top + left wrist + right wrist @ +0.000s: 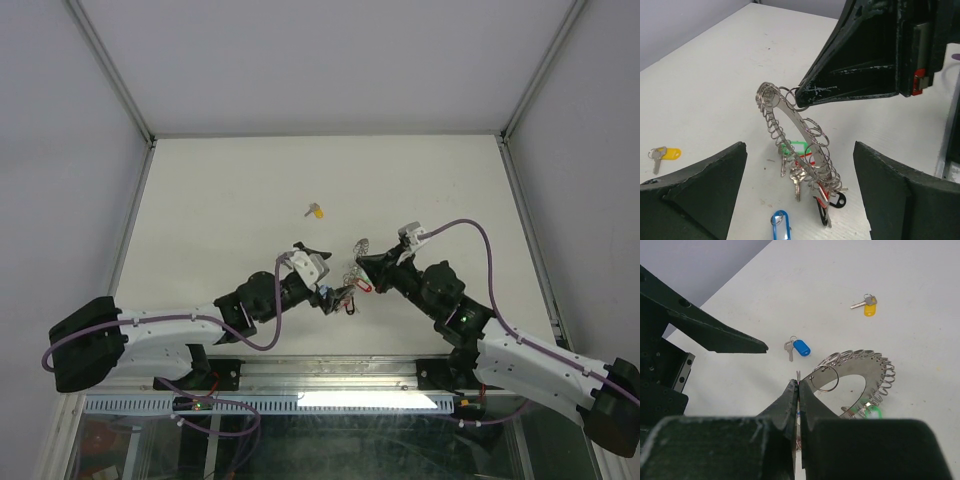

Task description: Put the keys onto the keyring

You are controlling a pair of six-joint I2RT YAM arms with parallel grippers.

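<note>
Your right tool point(798, 386) clenched on the top edge of the keyring point(790, 112), ring tipped up mid-frame, low end in the air, your left tool point(800, 150) wide open, holding nothing, blue-tag key point(780, 220) bottom middle, yellow-tag key point(665, 154) far left

The top camera hangs high over the near edge, looking down on the whole bench point(250, 180). The wrist cameras sit low over its near half, facing each other across the keyring point(792, 117), which all share.
</note>
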